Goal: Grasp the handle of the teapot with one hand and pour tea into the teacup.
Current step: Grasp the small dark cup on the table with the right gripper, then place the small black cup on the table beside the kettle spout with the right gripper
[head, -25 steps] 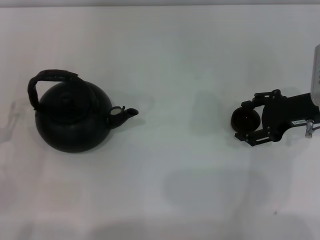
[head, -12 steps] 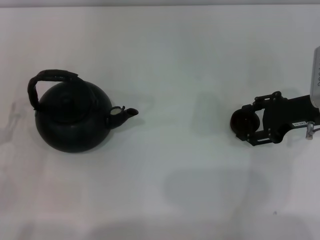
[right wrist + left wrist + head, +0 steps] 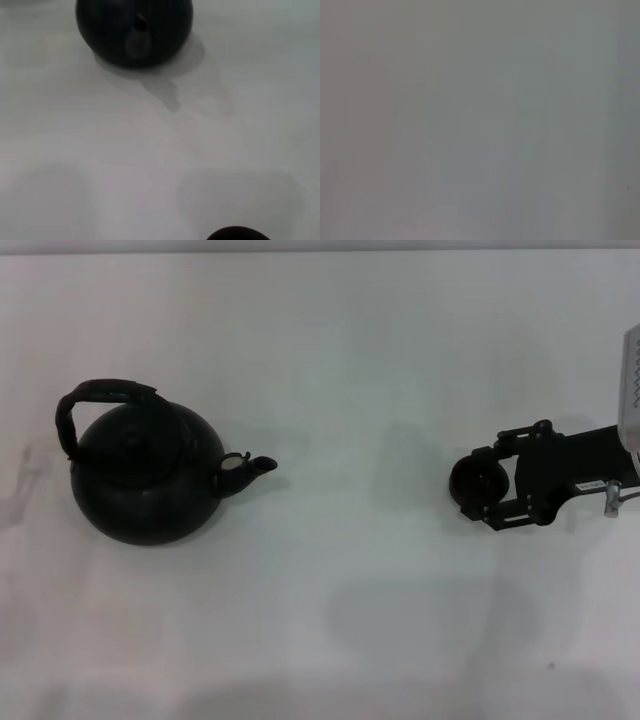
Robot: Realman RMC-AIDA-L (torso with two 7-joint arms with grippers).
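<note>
Shifting leftward since a second ago: right gripper [image 3: 478,486] and teacup [image 3: 472,481], fingers closing around the cup. Sitting on the white table [image 3: 350,360], well apart at far left, teapot [image 3: 145,475], spout pointing toward the cup, handle [image 3: 95,400] arching untouched. Lying bare between them, tabletop only.

— What's the setting?
— A plain white table [image 3: 330,360] fills nearly the whole head view, matte and evenly lit.
— Any edge or wall?
— A thin grey strip [image 3: 320,245] runs along the top of the frame. Soft grey shadows [image 3: 430,625] lie across the lower centre.
</note>
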